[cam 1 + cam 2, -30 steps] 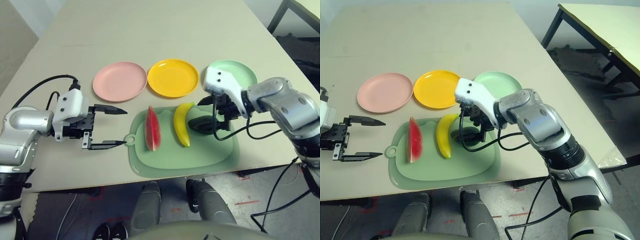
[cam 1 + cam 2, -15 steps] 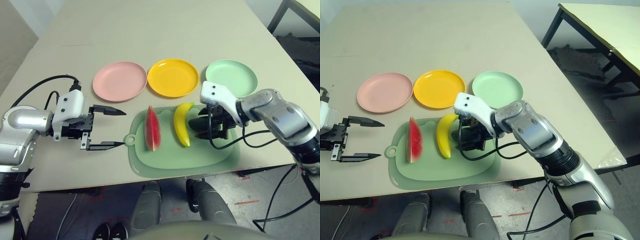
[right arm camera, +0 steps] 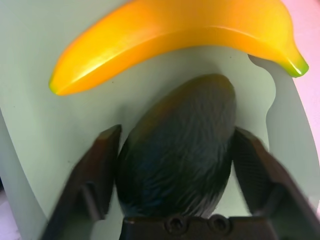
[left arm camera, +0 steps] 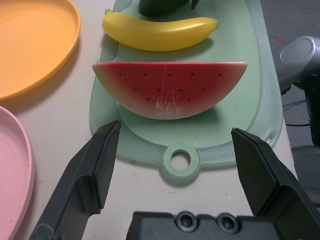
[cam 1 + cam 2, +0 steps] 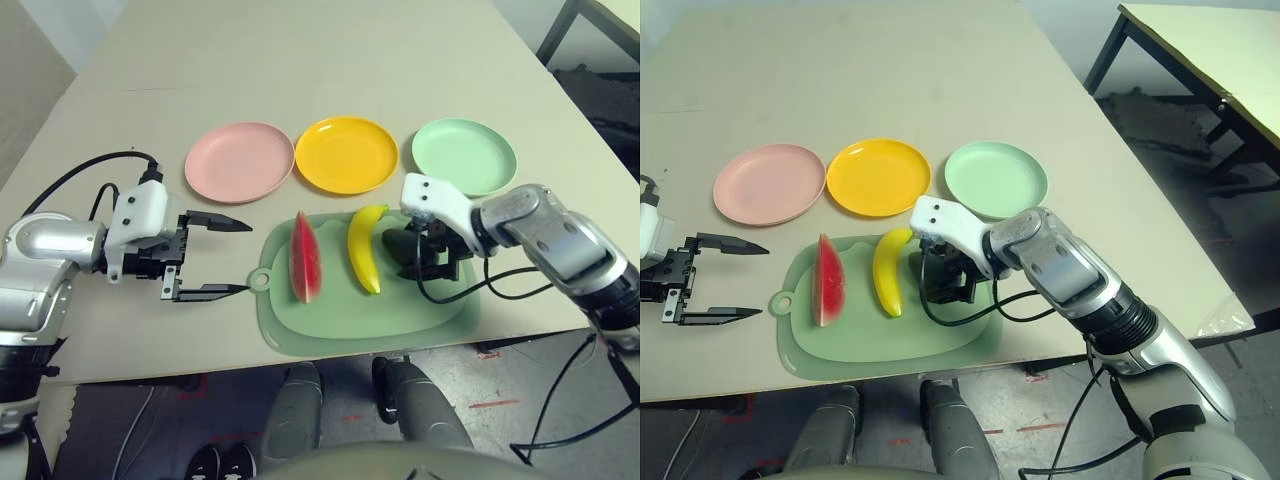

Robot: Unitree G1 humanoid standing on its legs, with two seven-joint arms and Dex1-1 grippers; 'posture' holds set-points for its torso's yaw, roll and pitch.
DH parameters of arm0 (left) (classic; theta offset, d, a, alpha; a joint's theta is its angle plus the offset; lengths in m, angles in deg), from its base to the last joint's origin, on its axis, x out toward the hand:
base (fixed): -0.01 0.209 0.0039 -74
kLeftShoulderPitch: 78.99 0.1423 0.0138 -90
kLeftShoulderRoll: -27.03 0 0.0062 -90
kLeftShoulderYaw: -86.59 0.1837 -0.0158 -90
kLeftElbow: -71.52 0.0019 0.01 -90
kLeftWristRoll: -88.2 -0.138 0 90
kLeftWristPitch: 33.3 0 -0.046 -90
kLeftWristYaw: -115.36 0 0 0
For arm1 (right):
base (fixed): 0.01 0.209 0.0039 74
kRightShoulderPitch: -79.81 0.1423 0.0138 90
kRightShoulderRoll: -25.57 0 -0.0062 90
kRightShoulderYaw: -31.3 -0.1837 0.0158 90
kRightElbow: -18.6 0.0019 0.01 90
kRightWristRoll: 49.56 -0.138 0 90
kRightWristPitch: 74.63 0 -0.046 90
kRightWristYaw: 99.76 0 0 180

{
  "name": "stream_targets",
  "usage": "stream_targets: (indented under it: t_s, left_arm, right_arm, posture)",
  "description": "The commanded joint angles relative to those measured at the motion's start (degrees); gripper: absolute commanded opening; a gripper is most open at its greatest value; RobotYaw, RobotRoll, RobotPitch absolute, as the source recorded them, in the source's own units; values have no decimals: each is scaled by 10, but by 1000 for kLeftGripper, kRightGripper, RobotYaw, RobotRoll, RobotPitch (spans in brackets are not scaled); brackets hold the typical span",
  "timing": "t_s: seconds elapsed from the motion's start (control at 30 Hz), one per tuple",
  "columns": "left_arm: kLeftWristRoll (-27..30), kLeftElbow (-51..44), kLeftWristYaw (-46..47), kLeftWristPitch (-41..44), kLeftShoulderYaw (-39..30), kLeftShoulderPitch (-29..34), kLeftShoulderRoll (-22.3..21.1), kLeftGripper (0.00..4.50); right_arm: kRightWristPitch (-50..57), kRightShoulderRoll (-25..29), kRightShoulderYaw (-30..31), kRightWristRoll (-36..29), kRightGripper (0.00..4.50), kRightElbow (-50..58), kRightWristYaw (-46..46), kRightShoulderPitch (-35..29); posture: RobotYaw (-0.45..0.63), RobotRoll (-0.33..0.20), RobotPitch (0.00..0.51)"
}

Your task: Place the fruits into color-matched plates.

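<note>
On the green mat lie the red watermelon wedge, the yellow banana and, rightmost, the dark green avocado. My right gripper is down over the avocado; its two black fingers stand open on both sides of it while it rests on the mat beside the banana. My left gripper hovers open left of the mat, empty, facing the watermelon. Behind the mat stand the pink plate, the yellow-orange plate and the mint green plate, none holding anything.
The mat's ring tab points toward my left gripper. Bare beige table stretches behind the plates. A dark-framed second table stands off to the right. The table's front edge runs just below the mat.
My right gripper dropped from above the avocado down around it, and its fingers are only starting to close. The left arm stayed still.
</note>
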Motion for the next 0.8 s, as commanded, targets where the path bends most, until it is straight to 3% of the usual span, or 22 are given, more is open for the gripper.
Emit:
stream_targets:
  t_s: [0.03, 0.3, 0.47, 0.8]
  left_arm:
    - [-3, -5, -1, -5, 6, 2, -1, 4500]
    - [-2, -1, 2, -6, 9, -4, 5, 4500]
    - [20, -1, 11, 13, 5, -25, 27, 4500]
    - [79, -71, 146, 167, 4, -64, 81, 4500]
  right_arm:
    - [7, 9, 13, -3, 3354, 9, -11, -9]
    - [19, 14, -1, -12, 3353, 7, -23, 6]
    - [12, 21, -29, -23, 3353, -50, -55, 84]
    - [-201, -29, -42, 86, 3352, -428, 4, 224]
  posture:
    - [28, 0, 189]
    - [23, 0, 181]
    - [17, 0, 174]
    - [38, 0, 163]
